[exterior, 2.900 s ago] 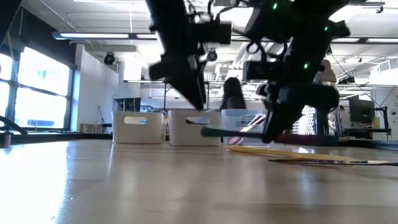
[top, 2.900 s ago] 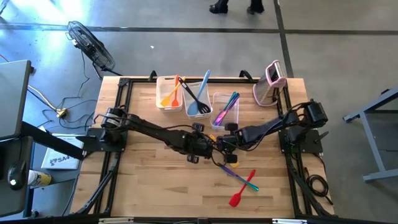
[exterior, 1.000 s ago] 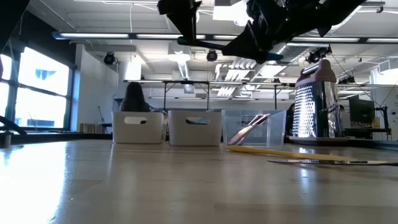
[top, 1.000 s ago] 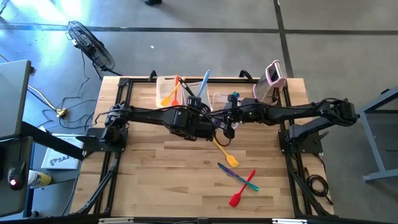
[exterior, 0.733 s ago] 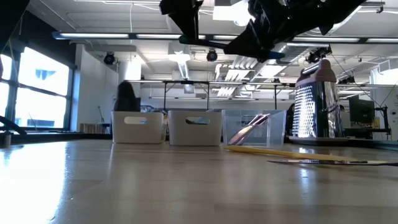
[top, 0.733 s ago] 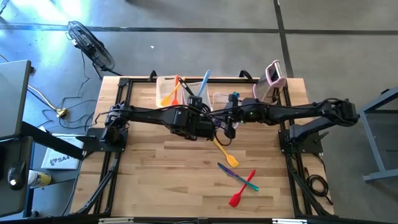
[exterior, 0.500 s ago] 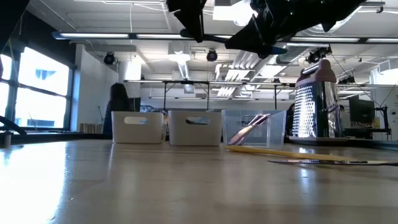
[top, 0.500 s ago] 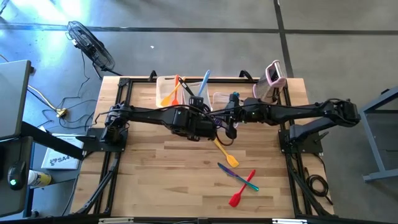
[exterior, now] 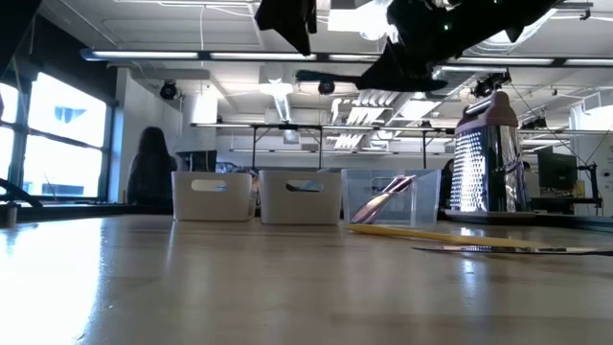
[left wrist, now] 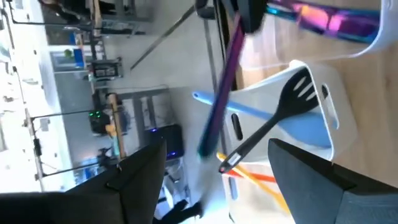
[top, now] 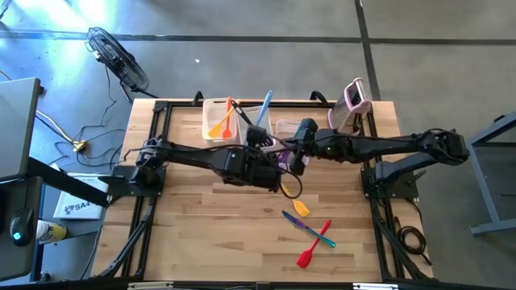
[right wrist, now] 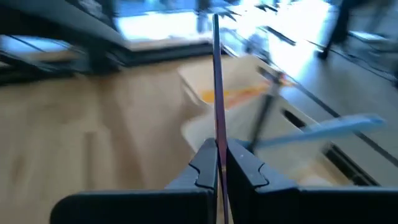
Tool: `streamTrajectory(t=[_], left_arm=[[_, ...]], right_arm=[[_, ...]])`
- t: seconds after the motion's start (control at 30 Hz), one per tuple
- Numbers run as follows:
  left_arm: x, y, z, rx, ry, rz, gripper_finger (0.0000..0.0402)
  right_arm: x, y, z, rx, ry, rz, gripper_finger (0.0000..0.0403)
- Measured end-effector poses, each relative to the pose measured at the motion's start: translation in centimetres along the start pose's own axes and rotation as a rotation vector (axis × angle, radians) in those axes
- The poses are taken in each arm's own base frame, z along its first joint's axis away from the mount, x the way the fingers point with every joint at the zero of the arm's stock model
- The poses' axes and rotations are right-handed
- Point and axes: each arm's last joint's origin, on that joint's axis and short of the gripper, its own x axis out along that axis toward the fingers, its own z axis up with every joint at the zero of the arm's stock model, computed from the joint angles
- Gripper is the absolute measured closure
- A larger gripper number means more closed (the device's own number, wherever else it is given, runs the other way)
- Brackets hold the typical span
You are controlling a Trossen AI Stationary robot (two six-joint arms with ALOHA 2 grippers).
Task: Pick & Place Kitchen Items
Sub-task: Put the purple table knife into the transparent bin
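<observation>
My right gripper is shut on a slim purple utensil and holds it high over the three tubs at the table's far side. My left gripper stands open just on the near side of it, its fingers wide apart with nothing between them. The left white tub holds orange utensils. The middle tub holds a light blue spatula and a black slotted turner. A yellow spatula, a blue one and a red one lie flat on the table. My right gripper pinches the purple utensil's thin handle between its two fingers. The handle runs on ahead of the fingertips toward the tubs. The utensil is lifted clear and lies about level in the low view, high above the table.
An upright pink-and-white grater stands at the far right. The clear tub beside it holds purple and teal utensils. Bare wood lies on the table's near left part. A person stands in the room behind.
My left gripper has opened, let go of the purple utensil and moved up and a little toward the table's far side, now partly covering the yellow spatula. My right gripper has stayed shut on the utensil, which it has lifted high over the tubs.
</observation>
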Motion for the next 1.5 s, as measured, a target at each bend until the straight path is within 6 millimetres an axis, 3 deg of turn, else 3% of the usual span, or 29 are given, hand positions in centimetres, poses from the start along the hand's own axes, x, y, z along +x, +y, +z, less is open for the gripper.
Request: streamTrajectory(t=[0.4, 0.87, 1.0, 1.2, 1.5], left_arm=[[1.7, -2.2, 0.3, -0.082, 0.100, -0.022, 0.0126], [1.7, -2.7, 0.8, -0.178, 0.079, -0.177, 0.0126], [1.0, -1.7, 0.3, -0.222, 0.048, -0.261, 0.0126], [-2.3, 2.5, -2.6, -0.270, -0.081, -0.419, 0.0126], [-3.4, 3.5, -3.4, -0.219, -0.162, -0.528, 0.0126]], right_arm=[[-0.3, -0.8, -0.7, 0.032, 0.028, -0.350, 0.0399], [-0.3, -0.2, -0.5, 0.011, 0.003, -0.274, 0.0399], [0.0, 1.0, 0.2, 0.036, -0.019, -0.159, 0.0399], [1.6, 4.1, 1.9, -0.001, -0.051, -0.036, 0.0399], [0.6, 6.2, 3.9, -0.064, -0.087, 0.029, 0.0399]])
